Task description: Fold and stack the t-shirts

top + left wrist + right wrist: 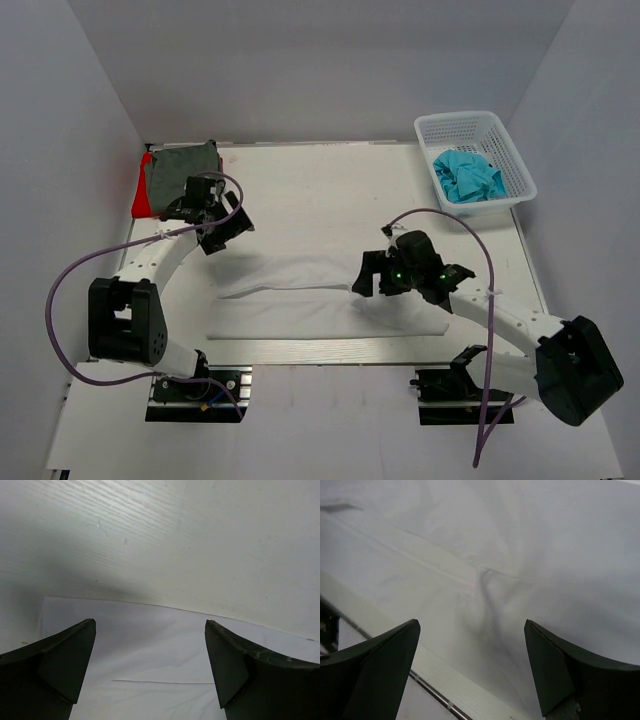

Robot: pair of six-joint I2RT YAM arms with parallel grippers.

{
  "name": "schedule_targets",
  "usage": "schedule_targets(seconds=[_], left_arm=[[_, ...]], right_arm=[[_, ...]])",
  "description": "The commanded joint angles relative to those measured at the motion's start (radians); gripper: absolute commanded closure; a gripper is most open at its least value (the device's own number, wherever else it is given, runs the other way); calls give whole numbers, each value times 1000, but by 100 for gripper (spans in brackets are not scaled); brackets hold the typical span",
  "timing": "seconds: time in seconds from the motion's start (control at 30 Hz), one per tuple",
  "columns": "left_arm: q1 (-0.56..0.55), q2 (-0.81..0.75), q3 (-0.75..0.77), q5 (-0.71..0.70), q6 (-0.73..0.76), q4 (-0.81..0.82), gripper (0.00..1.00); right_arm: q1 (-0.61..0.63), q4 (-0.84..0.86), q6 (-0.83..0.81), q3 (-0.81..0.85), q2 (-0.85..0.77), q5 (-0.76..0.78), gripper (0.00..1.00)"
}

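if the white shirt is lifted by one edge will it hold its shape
Probably floppy: the white t-shirt lies flat with soft creases, so a lifted edge should drape and sag. Pushed, it would likely bunch up, like its pucker in the right wrist view.

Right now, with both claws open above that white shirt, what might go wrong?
1. The white t-shirt lies close to the near edge of the table; a pull by the right claw could drag it over.
2. It is creased under that claw, so a pinch may catch only one layer and fold crooked.
3. The left claw hovers near the grey-green t-shirt stacked on the red t-shirt at the far left corner; a swing could nudge them.
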Motion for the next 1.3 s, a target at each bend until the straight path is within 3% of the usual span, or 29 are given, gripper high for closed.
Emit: schedule_targets(seconds=[0.0, 0.07, 0.27, 0.47, 0.6, 0.8, 0.93, 0.97, 1.03, 1.07, 1.13, 1.27], left_arm=[[-25, 17, -51, -6, -25, 19, 0], [-60, 17, -63, -68, -48, -16, 0], [-173, -35, -160, -171, -92, -79, 0], [-218, 55, -255, -215, -125, -54, 0], [-273, 135, -269, -258, -184, -107, 0], [-436, 146, -321, -150, -247, -176, 0], [-574, 160, -306, -28, -313, -165, 0], [-605, 173, -287, -28, -322, -194, 0], [-689, 224, -235, 5, -333, -206, 0], [-715, 239, -218, 21, -333, -206, 0], [-793, 250, -176, 80, -333, -185, 0], [-895, 237, -106, 81, -322, -197, 0]], right_arm=[[-18, -255, 91, 60, -55, 303, 10], [-32, -365, 163, 57, -65, 409, 10], [-75, -458, 236, 27, -27, 407, 10], [-104, -418, 231, 46, 119, 456, 10], [-120, -410, 208, 134, 322, 590, 10], [-152, -277, 3, 440, 591, 620, 10], [-147, -208, -235, 727, 871, 442, 10], [-146, -206, -267, 887, 907, 410, 10], [-143, -237, -338, 1000, 1030, 305, 10], [-143, -276, -353, 1137, 1145, 281, 10], [-133, -312, -449, 1354, 1208, 145, 10], [-113, -297, -591, 1520, 1323, 85, 10]])
